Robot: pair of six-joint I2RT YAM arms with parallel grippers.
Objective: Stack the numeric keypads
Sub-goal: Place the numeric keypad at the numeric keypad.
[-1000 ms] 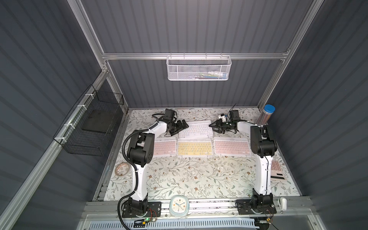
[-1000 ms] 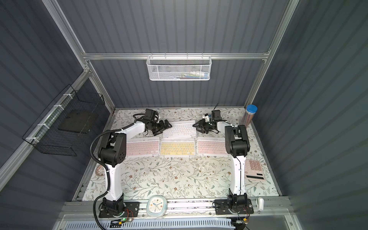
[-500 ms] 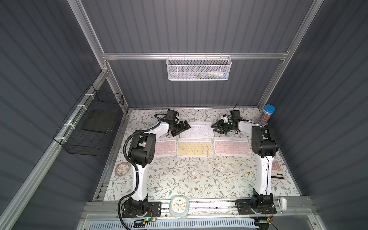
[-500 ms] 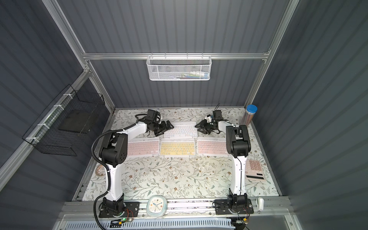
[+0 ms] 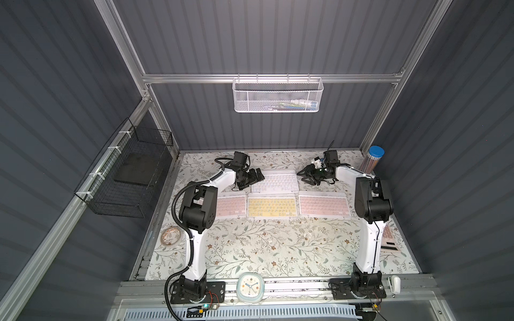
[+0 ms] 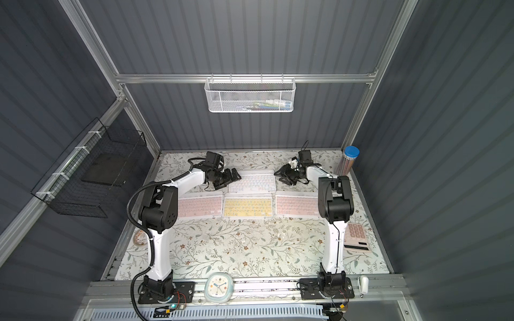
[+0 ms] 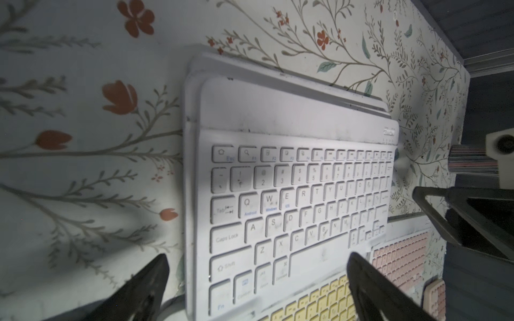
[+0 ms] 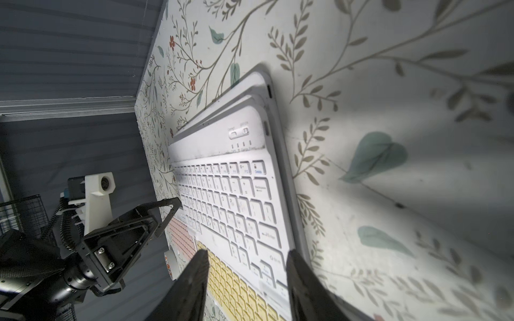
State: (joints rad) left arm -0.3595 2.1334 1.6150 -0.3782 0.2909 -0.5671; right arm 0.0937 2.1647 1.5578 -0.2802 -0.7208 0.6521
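Right gripper (image 8: pixel 247 278): jaws part-spread and widening over the last second, nothing held. A front corner of the white keypad (image 8: pixel 230 200) shows between the fingers, and no pinch on it is visible. Left gripper (image 7: pixel 258 278): jaws at full spread, as a second ago, framing the keypad's other front corner and clear of it. White keypad: flat, keys up, at the back centre of the floral table (image 5: pixel 264 244), topmost of a pile. The edge of one lower keypad steps out beneath it, its key colour hidden. Judgement: the placement is just finished and the grip is being let go, so the pile stands at two. Outstanding, in a row just in front of the pile: left pink keypad (image 5: pixel 230 207), yellow keypad (image 5: pixel 271 207), right pink keypad (image 5: pixel 324 205). One of these is the likely next pick. Excluded: the calculator (image 6: pixel 357 237), well apart beside the right arm.
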